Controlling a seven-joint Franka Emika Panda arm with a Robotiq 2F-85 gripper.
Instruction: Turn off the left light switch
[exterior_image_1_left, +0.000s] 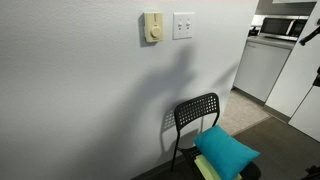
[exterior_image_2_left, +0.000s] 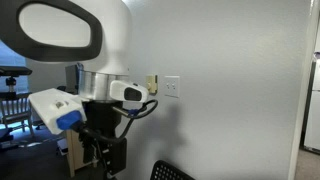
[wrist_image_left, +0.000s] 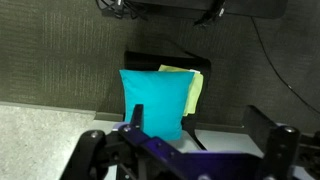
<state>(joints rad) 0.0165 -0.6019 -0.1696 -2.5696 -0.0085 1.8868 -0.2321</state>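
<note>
The white square wall plate hangs on the white wall and also shows in an exterior view. The left light switch is the left of its two small toggles; its position is too small to read. A cream-yellow boxy unit with a round knob hangs just left of the plate. My gripper is open and empty. In the wrist view it looks down at a teal pillow, away from the wall plate. The plate is out of the wrist view.
A black chair stands against the wall below the plate, with the teal pillow and a yellow-green item on its seat. My arm's body fills the left of an exterior view. A kitchen counter with a microwave lies beyond the wall.
</note>
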